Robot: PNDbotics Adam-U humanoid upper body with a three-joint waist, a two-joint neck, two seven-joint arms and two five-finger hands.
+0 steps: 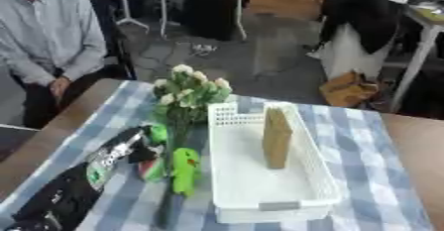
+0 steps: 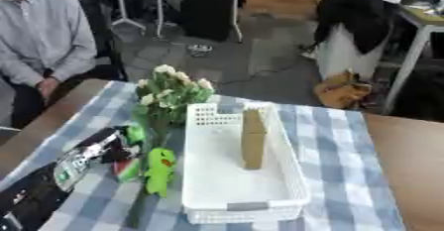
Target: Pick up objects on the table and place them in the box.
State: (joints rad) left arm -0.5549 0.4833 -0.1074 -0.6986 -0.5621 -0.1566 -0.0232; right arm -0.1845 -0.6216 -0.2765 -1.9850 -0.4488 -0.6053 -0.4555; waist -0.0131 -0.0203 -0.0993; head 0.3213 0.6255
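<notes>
Office room, grey floor, desks and a seated person at the far edge, not touching anything. Wooden worktop (image 1: 415, 141) with a blue-and-white checked cloth (image 1: 364, 141) laid across it.

White perforated box (image 1: 260, 190) sits mid-cloth, long axis running away from the robot. Inside it a flat tan piece (image 1: 277, 137), cardboard-like, stands on edge near the far half; the rest of the box floor shows bare.

Left arm (image 1: 61, 195) comes in from the lower left, black with a silver-patterned section. Left hand (image 1: 143, 151) is just left of the box, over a cluster of small things; cannot tell whether the fingers are apart or clamped on anything. Right hand not in view.

Flower bunch (image 1: 187, 93), white blooms and green leaves, lies left of the box, heads toward the far side, stem (image 1: 169, 200) running back toward the robot, roughly parallel to the box's long side. Green toy (image 1: 184, 168) lies beside the stem, close to the box wall. Small red-and-green thing (image 1: 152, 169) touches the hand's near side.

Judgement: the left hand is the near one; everything loose lies left of the box, so the carry is a short sideways move to the right, over the left wall.
</notes>
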